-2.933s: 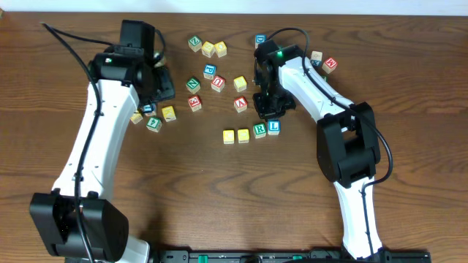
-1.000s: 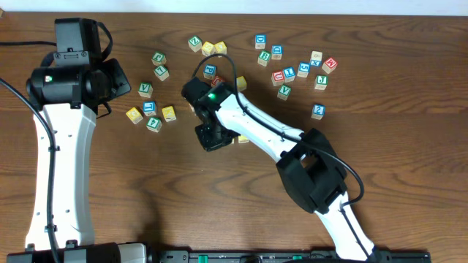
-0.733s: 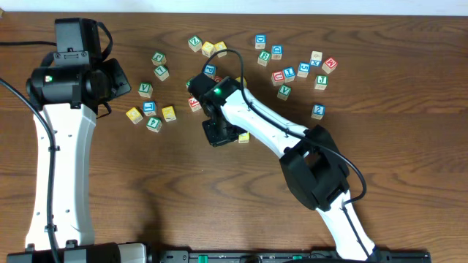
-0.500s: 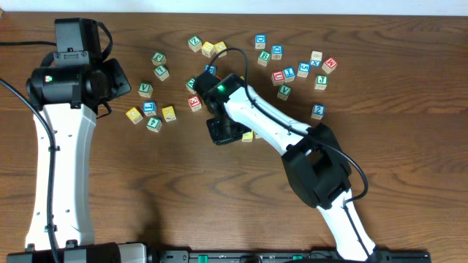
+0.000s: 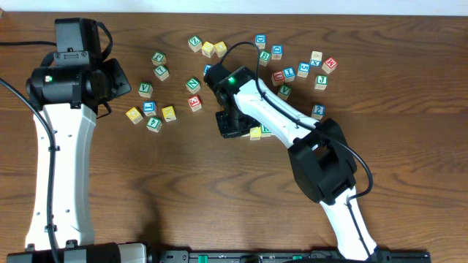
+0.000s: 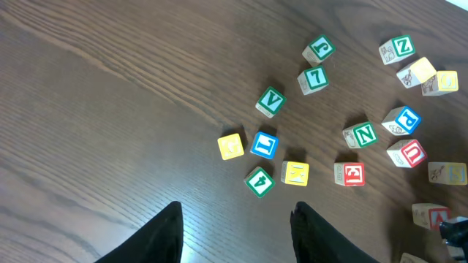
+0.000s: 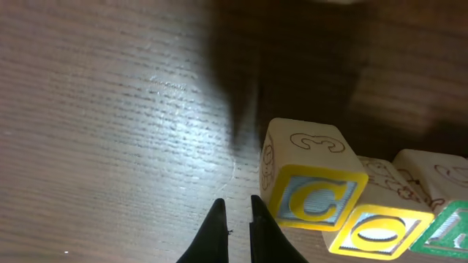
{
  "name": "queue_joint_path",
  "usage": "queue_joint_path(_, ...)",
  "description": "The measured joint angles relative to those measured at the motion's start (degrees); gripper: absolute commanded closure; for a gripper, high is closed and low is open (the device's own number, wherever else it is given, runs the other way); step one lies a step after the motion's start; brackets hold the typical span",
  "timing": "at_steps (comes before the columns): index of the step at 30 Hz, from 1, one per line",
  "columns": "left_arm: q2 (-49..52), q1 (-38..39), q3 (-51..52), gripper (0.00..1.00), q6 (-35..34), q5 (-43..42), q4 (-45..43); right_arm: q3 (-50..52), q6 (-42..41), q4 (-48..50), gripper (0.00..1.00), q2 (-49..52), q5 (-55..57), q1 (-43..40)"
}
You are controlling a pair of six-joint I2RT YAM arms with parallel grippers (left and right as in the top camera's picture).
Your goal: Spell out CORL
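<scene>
The right gripper [image 7: 236,223] hangs just beside the C cube [image 7: 314,201], a wooden block with a C on a yellow-framed face and a faint outlined 3 on top. The gripper's fingers are almost together and hold nothing. On the C cube's far side, touching it, sits the O cube [image 7: 373,235], then a green-edged cube [image 7: 447,232] cut off by the frame. Well away from the C cube, the left gripper [image 6: 238,235] is partly open and empty over the table [image 5: 183,204]. Below it lie scattered blocks, among them a green V [image 6: 270,101], a green N [image 6: 360,134] and a red U [image 6: 411,153].
</scene>
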State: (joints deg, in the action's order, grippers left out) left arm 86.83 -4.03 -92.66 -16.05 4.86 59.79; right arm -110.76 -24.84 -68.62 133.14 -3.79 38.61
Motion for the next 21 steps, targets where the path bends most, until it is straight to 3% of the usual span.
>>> queue_joint_path(21, 0.00, 0.00, 0.00, 0.53, 0.00, 0.00, 0.00, 0.02, -0.37, -0.66, 0.97, -2.14, -1.86, -2.73)
